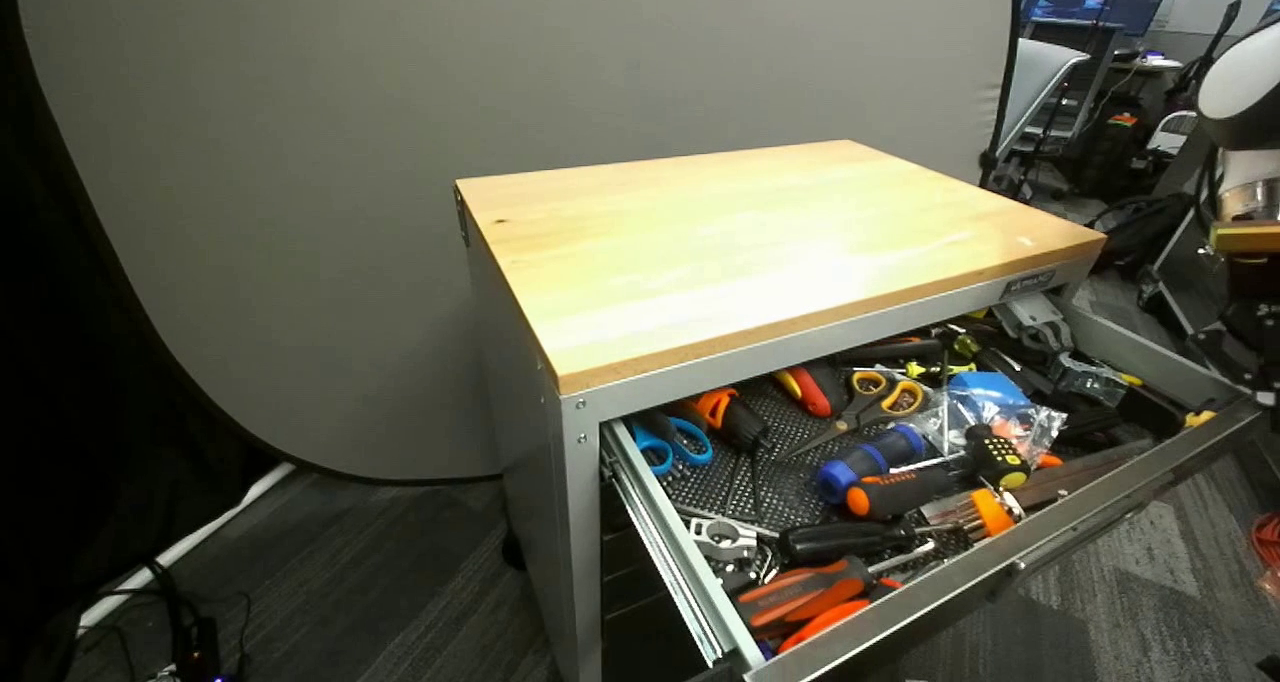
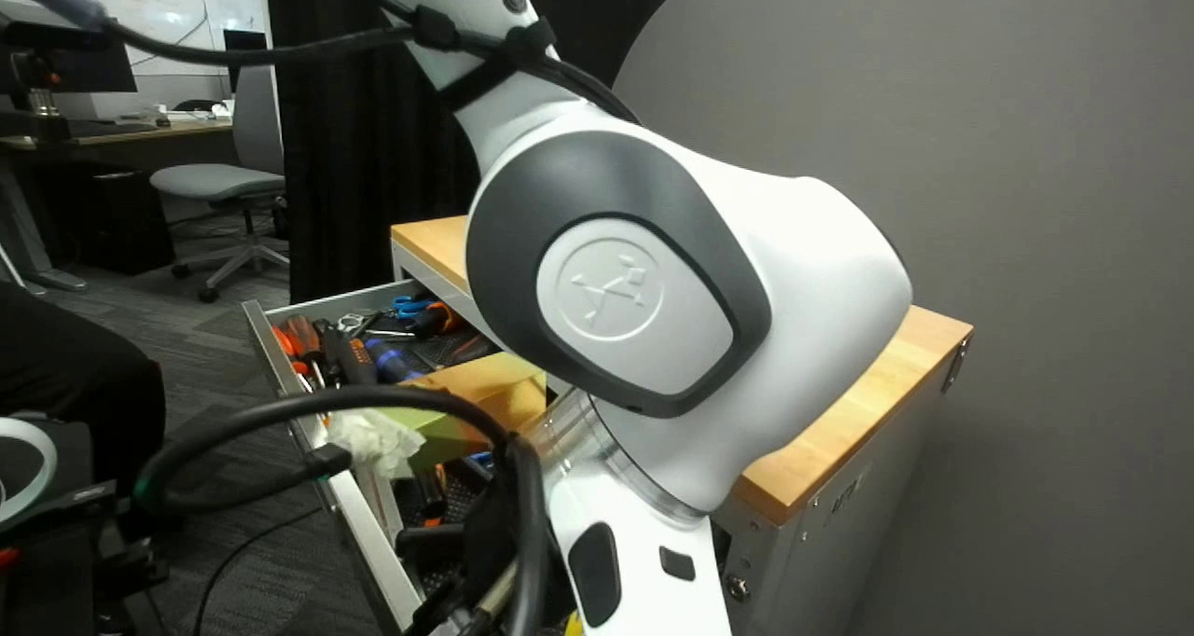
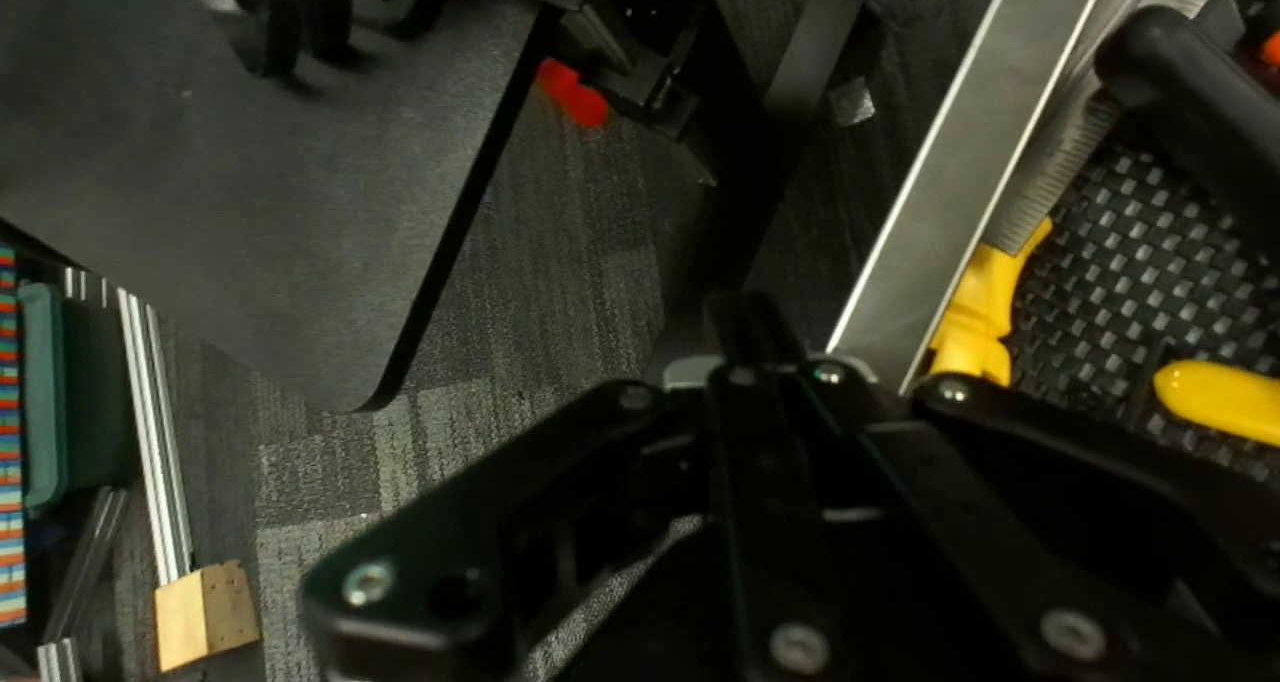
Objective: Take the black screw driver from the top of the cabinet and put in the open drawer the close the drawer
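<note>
The black screw driver (image 1: 1000, 459), stubby with yellow spots, lies on other tools inside the open drawer (image 1: 900, 602). I cannot make it out in the wrist view or the exterior view filled by the arm. The drawer's front rim also shows in the wrist view (image 3: 975, 162) and in an exterior view (image 2: 362, 524). The wooden top of the cabinet (image 1: 720, 232) has nothing on it. My gripper (image 3: 755, 327) is shut, its fingertips together with nothing visible between them. It is by the drawer's front edge near the yellow tools, apart from the screw driver.
The drawer is crowded with scissors (image 1: 870, 402), a blue-handled tool (image 1: 870, 462), orange-handled pliers (image 1: 800, 597) and plastic bags. A dark table (image 3: 280, 182) stands outside the drawer front. A person's leg (image 2: 75, 394) is near it. A black cable (image 2: 373, 398) loops from the arm.
</note>
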Motion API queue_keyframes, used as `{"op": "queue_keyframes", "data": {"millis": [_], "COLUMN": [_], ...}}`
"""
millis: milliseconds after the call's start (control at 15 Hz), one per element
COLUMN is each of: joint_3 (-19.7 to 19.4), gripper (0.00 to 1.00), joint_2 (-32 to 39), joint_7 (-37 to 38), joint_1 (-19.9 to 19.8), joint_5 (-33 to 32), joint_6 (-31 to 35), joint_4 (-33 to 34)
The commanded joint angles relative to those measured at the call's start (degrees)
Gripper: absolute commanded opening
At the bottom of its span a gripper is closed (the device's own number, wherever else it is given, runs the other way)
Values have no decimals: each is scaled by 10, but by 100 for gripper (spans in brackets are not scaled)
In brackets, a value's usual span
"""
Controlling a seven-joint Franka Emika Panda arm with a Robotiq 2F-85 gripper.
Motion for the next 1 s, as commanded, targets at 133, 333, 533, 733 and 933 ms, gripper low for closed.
{"op": "queue_keyframes", "data": {"millis": [133, 333, 533, 733, 933], "joint_3": [17, 23, 31, 47, 61], "gripper": [0, 0, 0, 0, 0], "joint_2": [14, 2, -7, -14, -18], "joint_7": [40, 45, 30, -21, -58], "joint_1": [10, 21, 36, 52, 72], "joint_5": [82, 89, 64, 33, 3], "joint_6": [117, 157, 179, 173, 171], "joint_4": [-9, -15, -19, -21, -24]}}
